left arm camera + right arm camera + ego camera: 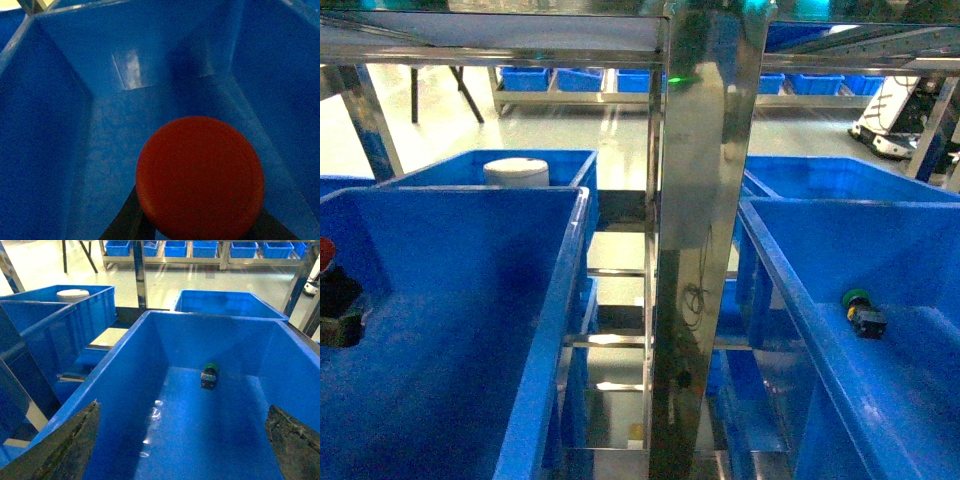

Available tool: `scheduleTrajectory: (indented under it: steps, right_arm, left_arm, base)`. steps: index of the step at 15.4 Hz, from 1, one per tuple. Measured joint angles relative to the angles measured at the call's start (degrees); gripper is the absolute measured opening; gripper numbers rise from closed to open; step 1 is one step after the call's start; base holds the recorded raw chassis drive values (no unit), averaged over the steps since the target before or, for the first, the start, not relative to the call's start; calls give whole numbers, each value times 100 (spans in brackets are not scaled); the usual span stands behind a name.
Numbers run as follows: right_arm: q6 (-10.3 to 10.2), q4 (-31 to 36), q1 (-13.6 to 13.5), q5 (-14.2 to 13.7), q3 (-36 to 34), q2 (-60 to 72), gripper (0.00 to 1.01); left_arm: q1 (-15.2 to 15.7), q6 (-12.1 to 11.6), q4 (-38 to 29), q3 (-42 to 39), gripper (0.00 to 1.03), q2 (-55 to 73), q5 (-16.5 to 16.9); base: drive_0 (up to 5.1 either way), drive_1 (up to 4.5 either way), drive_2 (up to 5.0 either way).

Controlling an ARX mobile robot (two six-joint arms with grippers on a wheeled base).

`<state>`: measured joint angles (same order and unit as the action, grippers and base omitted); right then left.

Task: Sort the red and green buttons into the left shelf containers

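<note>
My left gripper (197, 226) is shut on a red button (200, 177), its round cap filling the lower part of the left wrist view. It hangs inside a deep blue container (130, 75). In the head view that red button (324, 254) and the dark gripper (338, 305) show at the far left edge, inside the left container (555, 300). A green button (209, 375) with a black base lies on the floor of the right container (165, 337); in the head view this green button (861, 312) lies near the right side. My right gripper (182, 440) hangs open above that container, its fingers (70, 442) wide apart and empty.
A shiny metal shelf post (705, 250) stands between the two bins. Behind the left bin, another blue bin holds a white round tub (516, 171). A further blue bin (227, 302) sits behind the right one. More bins line a far rack (580, 80).
</note>
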<state>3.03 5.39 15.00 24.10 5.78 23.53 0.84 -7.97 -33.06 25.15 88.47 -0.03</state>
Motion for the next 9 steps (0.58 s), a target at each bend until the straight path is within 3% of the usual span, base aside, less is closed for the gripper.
scheduleTrajectory:
  steps: [5,6,9]
  right_arm:
    - [-2,0,0,0,0,0,98]
    - [0,0,0,0,0,0,98]
    - [-2,0,0,0,0,0,98]
  left_arm:
    - [76,-90,-57,79,23,155,-31]
    - [79,-87,-129,133,29,177,28]
    - [164,33,-256,205,64,179,203]
  base:
    - [0,0,0]
    - [0,0,0]
    - [0,0,0]
